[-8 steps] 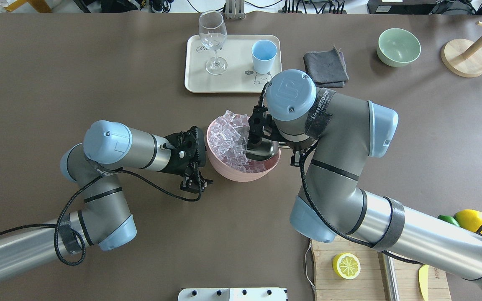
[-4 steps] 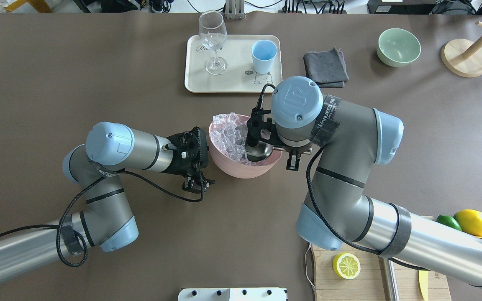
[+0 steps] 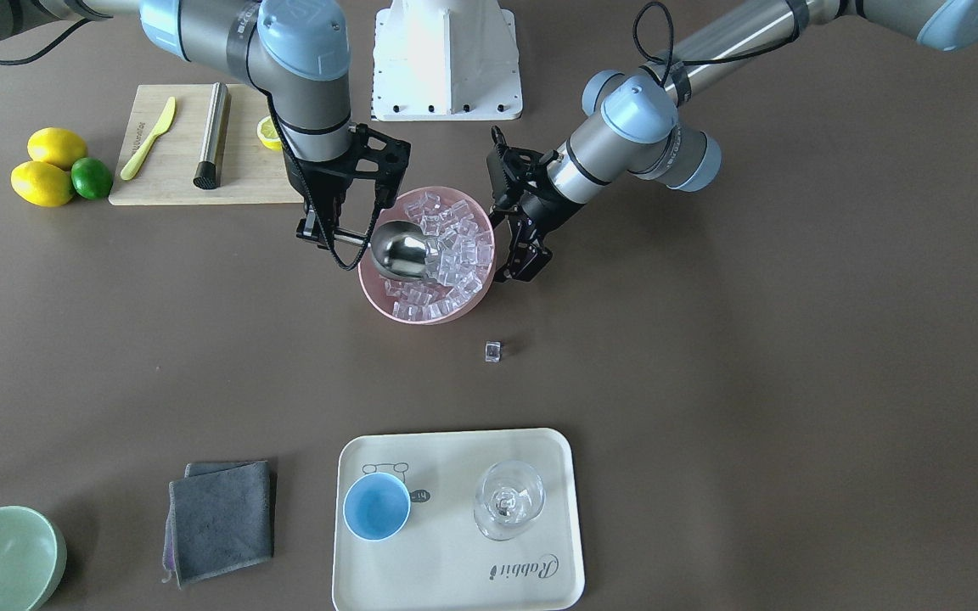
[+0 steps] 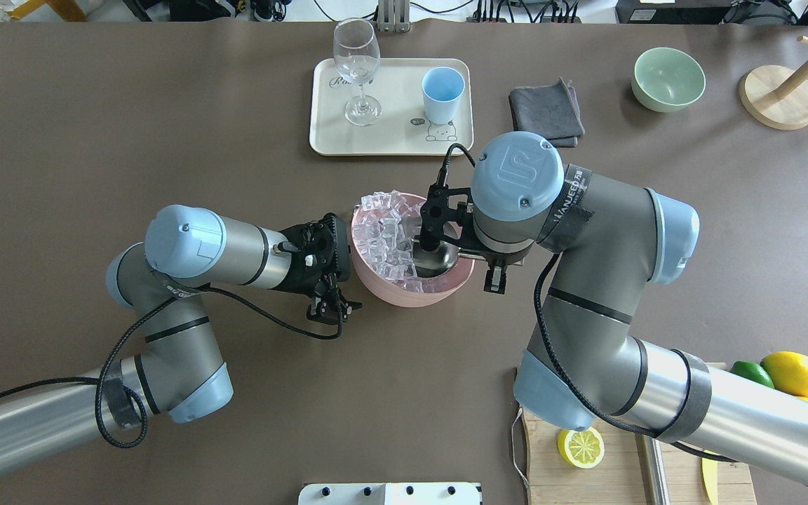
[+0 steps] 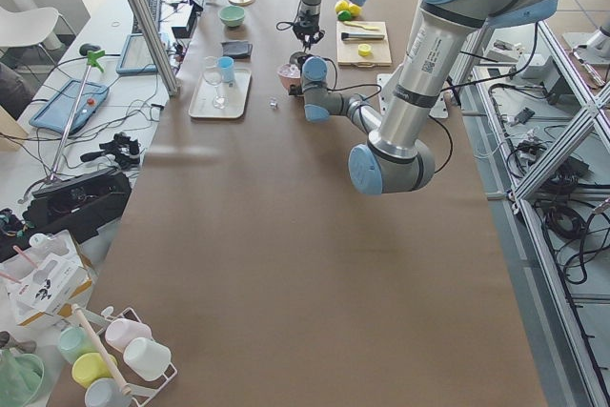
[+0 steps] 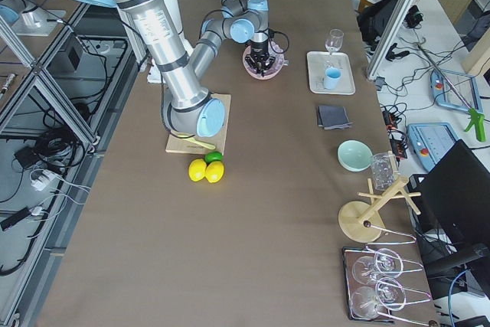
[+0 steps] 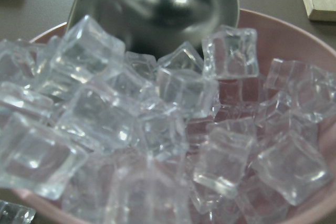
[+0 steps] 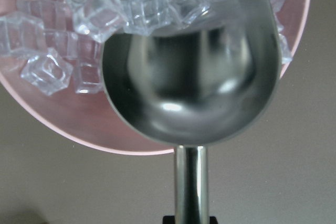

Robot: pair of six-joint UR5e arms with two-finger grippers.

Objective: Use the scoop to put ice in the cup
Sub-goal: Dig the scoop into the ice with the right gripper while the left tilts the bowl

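Observation:
The ice [image 3: 446, 246] fills a pink bowl [image 3: 379, 299] at the table's middle. It also shows in the left wrist view [image 7: 173, 129]. My right gripper [image 3: 343, 239] is shut on the handle of the silver scoop [image 3: 404, 250]. The scoop's trough [image 8: 189, 77] lies in the bowl with its mouth against the cubes and holds no ice. My left gripper [image 3: 503, 255] is at the bowl's opposite rim and is open. The light-blue cup [image 3: 377, 506] stands empty on a cream tray [image 3: 455, 585]. One loose cube [image 3: 492, 350] lies on the table.
A stemmed glass [image 3: 508, 501] shares the tray. A grey cloth [image 3: 222, 518] and a green bowl [image 3: 1, 556] lie beside it. A cutting board [image 3: 175, 174] with a steel cylinder [image 3: 211, 136], a yellow knife [image 3: 149, 136], lemons [image 3: 47, 165] and a lime sits near the robot.
My right arm has moved only slightly, keeping the scoop in the bowl. The bowl and my left gripper have hardly moved.

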